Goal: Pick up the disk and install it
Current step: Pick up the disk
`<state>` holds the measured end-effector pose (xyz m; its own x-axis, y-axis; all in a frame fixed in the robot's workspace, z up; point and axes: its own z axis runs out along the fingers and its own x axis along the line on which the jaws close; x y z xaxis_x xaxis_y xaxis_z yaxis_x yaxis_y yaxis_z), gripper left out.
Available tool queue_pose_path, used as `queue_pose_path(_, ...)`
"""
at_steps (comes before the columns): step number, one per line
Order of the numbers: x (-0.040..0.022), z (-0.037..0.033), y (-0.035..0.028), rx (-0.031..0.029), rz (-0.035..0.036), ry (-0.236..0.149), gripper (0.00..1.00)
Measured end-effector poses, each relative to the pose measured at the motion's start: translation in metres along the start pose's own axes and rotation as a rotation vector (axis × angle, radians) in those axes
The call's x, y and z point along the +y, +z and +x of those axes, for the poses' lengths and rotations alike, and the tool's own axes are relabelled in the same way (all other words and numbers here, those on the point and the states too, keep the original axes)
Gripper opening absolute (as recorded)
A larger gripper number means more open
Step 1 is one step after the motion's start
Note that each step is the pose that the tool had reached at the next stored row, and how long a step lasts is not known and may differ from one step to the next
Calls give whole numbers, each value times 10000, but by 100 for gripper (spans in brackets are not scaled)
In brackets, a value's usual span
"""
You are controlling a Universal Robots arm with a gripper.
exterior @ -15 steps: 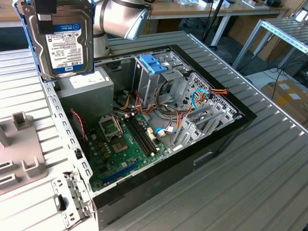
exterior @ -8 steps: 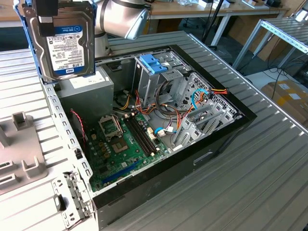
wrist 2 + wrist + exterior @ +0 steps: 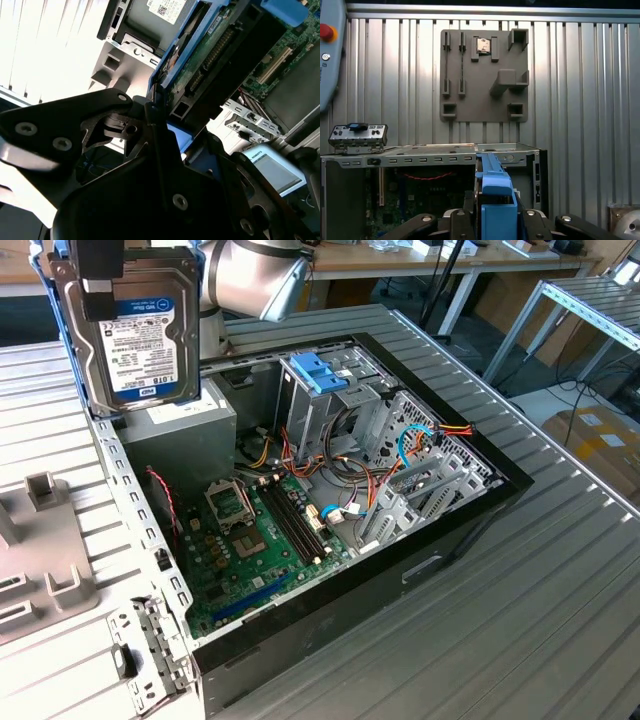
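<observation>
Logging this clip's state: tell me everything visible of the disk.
The disk is a dark metal hard drive with a white barcoded label and blue plastic rails. It hangs upright in the air above the open computer case, by its grey power supply, clamped at its top edge by the gripper.

Ribbed grey worktop (image 3: 560,570) lies below the end effector (image 3: 100,295); wooden desks (image 3: 400,260) and a cardboard box (image 3: 600,440) stand well beyond it.
</observation>
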<state>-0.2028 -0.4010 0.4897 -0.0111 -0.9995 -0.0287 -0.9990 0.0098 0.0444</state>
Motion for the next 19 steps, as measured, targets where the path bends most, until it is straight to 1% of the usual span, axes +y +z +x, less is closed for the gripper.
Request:
queue_pose_path(1,0,20,0,0,0,0,37)
queue_pose_path(19,-2,203,-5,0,0,0,37)
